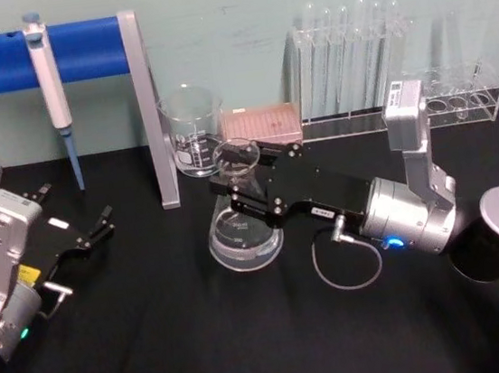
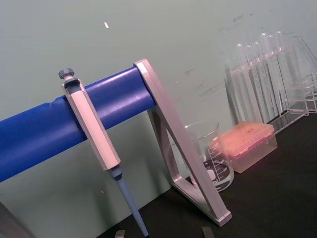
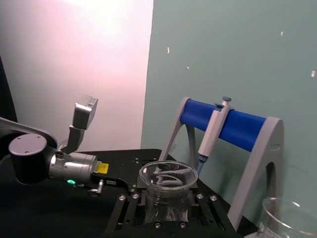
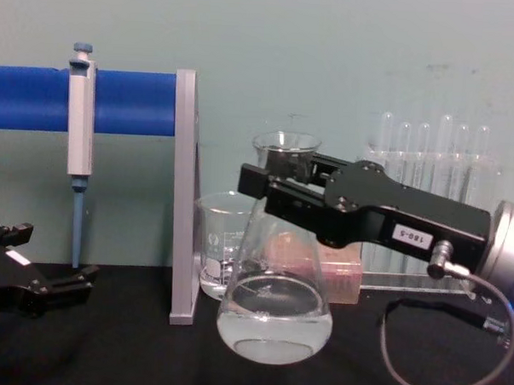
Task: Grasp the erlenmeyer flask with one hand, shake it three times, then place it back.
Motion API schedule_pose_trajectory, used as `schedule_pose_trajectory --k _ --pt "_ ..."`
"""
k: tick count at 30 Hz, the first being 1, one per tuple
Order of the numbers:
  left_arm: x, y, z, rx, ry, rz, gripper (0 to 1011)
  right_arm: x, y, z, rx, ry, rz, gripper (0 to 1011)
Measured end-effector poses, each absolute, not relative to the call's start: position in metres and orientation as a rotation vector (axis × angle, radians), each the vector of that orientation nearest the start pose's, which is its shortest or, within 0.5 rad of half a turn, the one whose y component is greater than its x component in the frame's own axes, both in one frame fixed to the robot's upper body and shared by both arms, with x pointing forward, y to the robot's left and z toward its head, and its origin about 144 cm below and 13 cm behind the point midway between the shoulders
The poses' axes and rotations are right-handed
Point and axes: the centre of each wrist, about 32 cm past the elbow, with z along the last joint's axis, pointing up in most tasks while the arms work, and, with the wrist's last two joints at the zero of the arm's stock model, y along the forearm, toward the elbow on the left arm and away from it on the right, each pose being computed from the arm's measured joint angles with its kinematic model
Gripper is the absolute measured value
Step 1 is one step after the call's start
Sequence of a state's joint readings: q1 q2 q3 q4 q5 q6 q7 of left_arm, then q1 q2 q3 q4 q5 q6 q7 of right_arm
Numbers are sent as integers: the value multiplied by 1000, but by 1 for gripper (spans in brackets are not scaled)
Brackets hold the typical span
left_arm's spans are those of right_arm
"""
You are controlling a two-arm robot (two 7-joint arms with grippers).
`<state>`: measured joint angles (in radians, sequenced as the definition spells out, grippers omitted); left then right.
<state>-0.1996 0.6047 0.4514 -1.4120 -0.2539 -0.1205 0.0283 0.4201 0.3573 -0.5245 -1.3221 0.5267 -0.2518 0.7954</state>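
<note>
Chest view: R gripper clamped on erlenmeyer flask neck. Flask upright, long axis vertical, mouth up, just in front of beaker. L gripper parked left, jaws apart.

There is one erlenmeyer flask, at the middle of the single black counter. One beaker is at 11 o'clock from it, and one pink box at 1 o'clock. One pipette hangs at 10 o'clock on the one blue-barred stand. Two clear racks are at 2 o'clock: the nearer rack and the farther rack. The test tubes in the nearer rack look like six, but the glass overlaps and the count is unsure. There are two end effectors: the left end effector at 9 o'clock and the right end effector at the flask's neck. One grey cable loop is at 4 o'clock.
</note>
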Motion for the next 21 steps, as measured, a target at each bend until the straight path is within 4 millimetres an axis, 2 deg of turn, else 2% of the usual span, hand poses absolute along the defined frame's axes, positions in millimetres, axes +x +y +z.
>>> schedule_pose_trajectory --k 5,12,21 --pt "489 310 1140 304 -285 1248 1001 546 -207 1183 150 -177 -383 469" --pt "489 310 1140 304 -285 1248 1001 544 -212 1184 150 -181 -403 469" --pt "489 310 1140 305 -285 1248 1001 537 -238 1185 150 -197 -512 469"
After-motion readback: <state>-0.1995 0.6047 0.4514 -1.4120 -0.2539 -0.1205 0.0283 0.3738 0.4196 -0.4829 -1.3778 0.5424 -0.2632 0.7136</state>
